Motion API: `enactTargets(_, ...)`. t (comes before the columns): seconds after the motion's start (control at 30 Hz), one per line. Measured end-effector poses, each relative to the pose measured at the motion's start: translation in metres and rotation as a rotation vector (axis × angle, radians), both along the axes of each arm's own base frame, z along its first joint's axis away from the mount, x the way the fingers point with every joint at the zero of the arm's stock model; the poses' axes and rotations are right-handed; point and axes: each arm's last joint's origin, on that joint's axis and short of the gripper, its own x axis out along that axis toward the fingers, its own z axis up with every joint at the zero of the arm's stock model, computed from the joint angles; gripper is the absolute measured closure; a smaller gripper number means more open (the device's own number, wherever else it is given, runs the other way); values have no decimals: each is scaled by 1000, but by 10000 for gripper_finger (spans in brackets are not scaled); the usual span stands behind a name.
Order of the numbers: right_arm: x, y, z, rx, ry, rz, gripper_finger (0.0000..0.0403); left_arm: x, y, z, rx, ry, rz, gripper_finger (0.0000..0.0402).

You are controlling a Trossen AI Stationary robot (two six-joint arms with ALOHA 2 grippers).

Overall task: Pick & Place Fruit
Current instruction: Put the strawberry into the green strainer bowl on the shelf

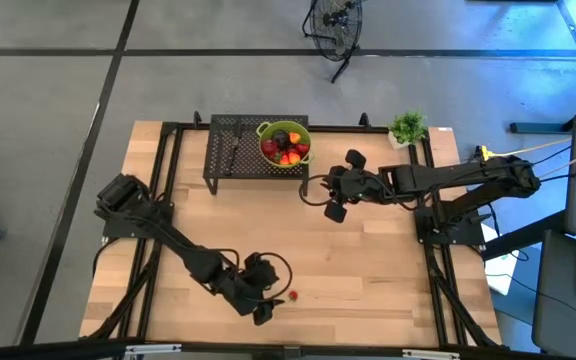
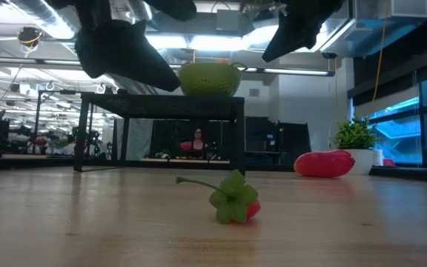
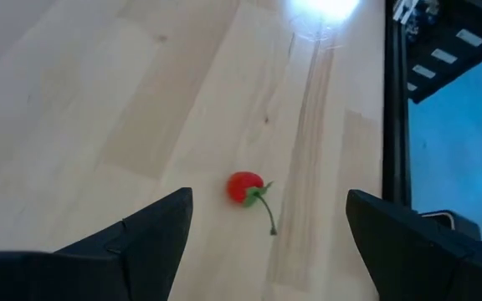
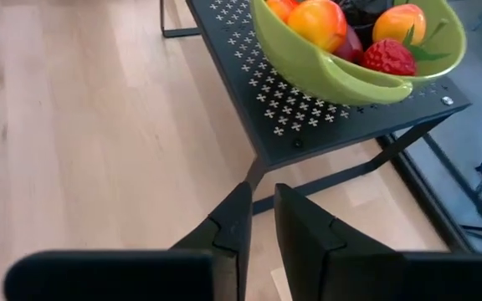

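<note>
Left tool (image 3: 266,230) wide open, empty, above a lone strawberry (image 3: 244,187); right tool (image 4: 258,219) apparently near-closed, empty.

Left arm reaches along the table's near edge, its left gripper (image 1: 268,305) held above the surface with fingers (image 3: 153,234) spread wide apart. Right arm extends from the table's right edge toward the middle, its right gripper (image 1: 330,195) with fingers (image 4: 233,221) nearly closed.

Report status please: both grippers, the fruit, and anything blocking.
Left gripper open, empty, over the lone strawberry on the table. Right gripper near shut, empty, beside the rack holding the green bowl of fruit. Nothing in the way.
</note>
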Motion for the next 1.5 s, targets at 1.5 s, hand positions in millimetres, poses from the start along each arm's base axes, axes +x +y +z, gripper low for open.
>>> enactTargets(1.5,0,1,0,186,-88,-131,339,26,-22,-55,324,-131,-251,105)
